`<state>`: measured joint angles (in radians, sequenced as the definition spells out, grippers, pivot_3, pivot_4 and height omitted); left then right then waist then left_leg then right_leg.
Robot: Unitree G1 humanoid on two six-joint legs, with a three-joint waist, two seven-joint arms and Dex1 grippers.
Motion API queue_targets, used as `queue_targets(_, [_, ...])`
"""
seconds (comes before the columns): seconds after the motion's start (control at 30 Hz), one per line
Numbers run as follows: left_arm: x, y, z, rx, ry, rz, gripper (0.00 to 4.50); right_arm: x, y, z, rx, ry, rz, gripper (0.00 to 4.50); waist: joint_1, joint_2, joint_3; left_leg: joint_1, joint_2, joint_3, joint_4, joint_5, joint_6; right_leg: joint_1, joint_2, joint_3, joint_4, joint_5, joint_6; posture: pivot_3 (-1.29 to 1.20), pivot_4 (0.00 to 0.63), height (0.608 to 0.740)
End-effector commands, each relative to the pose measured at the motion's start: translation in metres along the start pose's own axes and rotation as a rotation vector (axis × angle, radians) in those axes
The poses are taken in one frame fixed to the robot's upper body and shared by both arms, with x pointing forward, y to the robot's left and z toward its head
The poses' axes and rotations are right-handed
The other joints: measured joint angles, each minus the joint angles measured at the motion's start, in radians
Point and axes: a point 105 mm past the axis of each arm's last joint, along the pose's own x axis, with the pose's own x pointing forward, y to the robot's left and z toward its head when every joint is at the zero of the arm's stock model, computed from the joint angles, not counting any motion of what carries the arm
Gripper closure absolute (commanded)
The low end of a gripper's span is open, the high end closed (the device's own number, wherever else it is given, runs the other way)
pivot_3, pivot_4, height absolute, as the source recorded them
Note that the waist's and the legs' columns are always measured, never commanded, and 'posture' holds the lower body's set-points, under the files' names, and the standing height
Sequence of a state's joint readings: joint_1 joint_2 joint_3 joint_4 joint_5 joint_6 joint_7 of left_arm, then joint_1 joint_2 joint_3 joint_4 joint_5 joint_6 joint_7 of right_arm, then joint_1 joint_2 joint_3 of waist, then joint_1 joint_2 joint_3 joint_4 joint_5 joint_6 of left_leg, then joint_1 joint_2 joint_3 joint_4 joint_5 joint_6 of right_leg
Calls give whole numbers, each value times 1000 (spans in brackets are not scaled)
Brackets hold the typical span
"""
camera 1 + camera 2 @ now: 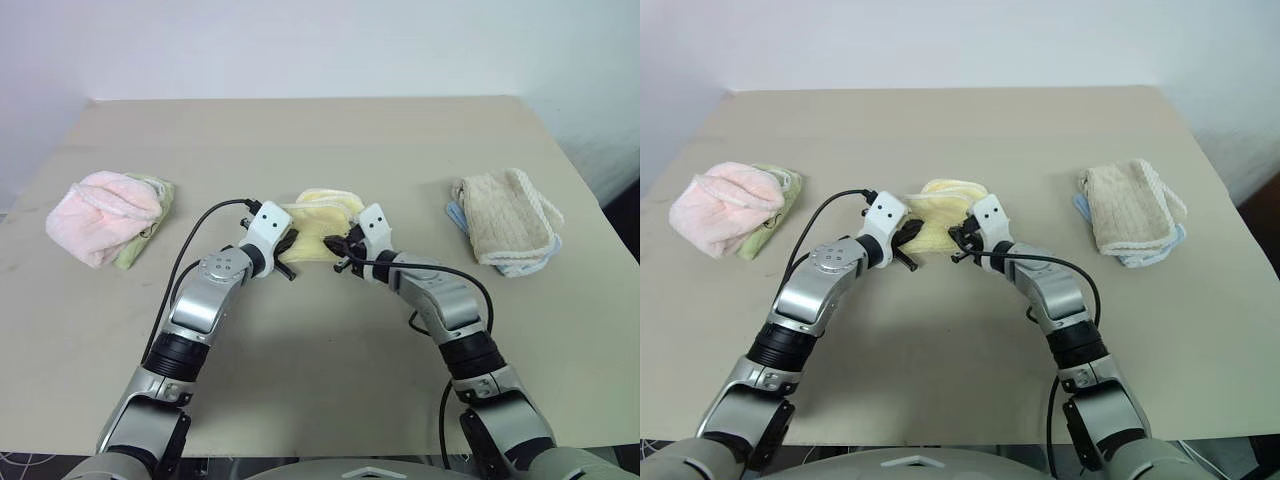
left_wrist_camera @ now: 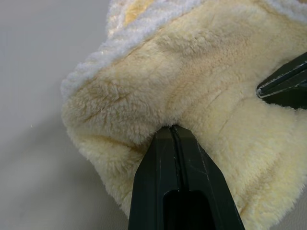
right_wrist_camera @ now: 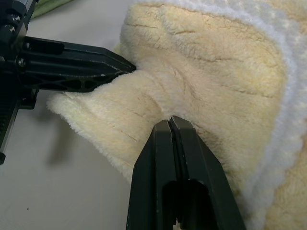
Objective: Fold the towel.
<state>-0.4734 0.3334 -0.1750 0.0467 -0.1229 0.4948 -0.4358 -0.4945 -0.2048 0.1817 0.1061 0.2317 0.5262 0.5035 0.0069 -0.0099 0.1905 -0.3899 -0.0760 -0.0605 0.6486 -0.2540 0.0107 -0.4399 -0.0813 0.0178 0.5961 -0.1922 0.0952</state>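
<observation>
Tan table (image 1: 320,130), matte top, set against a pale wall. Three cloth bundles lie on it in a rough row. At the robot's left, a pink fluffy towel (image 1: 100,215) resting on a pale green cloth (image 1: 150,215). Centre, the pale yellow towel (image 1: 318,222), bunched. At the right, a beige towel (image 1: 505,225) folded over a light blue cloth (image 1: 455,215).

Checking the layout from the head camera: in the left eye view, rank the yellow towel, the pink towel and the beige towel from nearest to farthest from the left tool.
1. Yellow towel: pinched in the left tool, table centre.
2. Pink towel: far out on the robot's left.
3. Beige towel: on the robot's right, beyond the right tool.
</observation>
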Motion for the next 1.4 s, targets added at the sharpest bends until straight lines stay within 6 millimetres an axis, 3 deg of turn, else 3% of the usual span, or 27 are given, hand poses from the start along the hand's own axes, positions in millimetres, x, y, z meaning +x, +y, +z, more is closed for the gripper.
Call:
queue_targets(0.03, [-21,17,53,-210,-287,16,4480,-18,-4,38,-29,-135,-8,4500,1,0,0,-1,0,0,0,0,0,-1,0,0,0,0,0,0,150,731])
queue_targets(0.1, [-35,33,64,-258,-352,55,4480,-26,-8,51,-9,-166,-21,4500,0,-1,1,-3,0,0,0,0,0,-3,0,0,0,0,1,0,150,731])
queue_targets(0.2, [-49,58,47,-101,-243,150,4500,-40,-14,60,31,-176,-23,3953,-7,0,0,-3,0,0,-1,0,0,-4,0,0,0,0,1,0,150,731])
queue_targets(0.3, [-61,71,31,35,-151,182,4500,-49,-22,61,141,-169,-33,2929,-20,0,0,-1,0,0,-1,0,0,-3,1,0,1,0,1,0,150,731])
queue_targets(0.43, [-70,80,29,31,-149,203,4500,-53,-32,52,302,-117,-50,1535,-15,0,1,-2,0,0,-1,0,0,-2,0,0,0,0,0,0,150,731])
queue_targets(0.57, [-70,78,26,31,-144,201,4500,-50,-33,43,465,-73,-34,157,-18,0,0,-2,0,0,-1,0,0,-2,-2,0,0,0,1,0,150,731])
queue_targets(0.6, [-70,75,27,28,-147,192,4500,-48,-35,41,480,-61,-41,8,-18,0,0,-2,0,0,-1,0,0,-3,-2,0,0,0,1,0,150,731])
queue_targets(0.73, [-71,67,27,27,-155,164,4500,-45,-40,31,524,-23,-76,8,-20,0,1,-2,1,0,-2,0,0,-3,-2,1,0,0,0,0,150,731])
queue_targets(0.87, [-74,63,26,25,-159,150,4500,-37,-33,16,589,50,-51,8,-20,0,1,-2,1,0,-2,0,0,-3,-2,1,0,0,0,0,150,731])
queue_targets(1.33, [-65,55,26,27,-156,116,4500,4,4,29,700,71,93,8,-26,0,0,-1,2,0,-2,0,0,-3,0,1,1,1,0,0,150,731])
queue_targets(1.4, [-65,53,25,29,-152,114,4500,7,0,31,721,56,70,402,-26,0,0,-2,2,0,-2,0,0,-3,0,1,1,1,0,0,150,731])
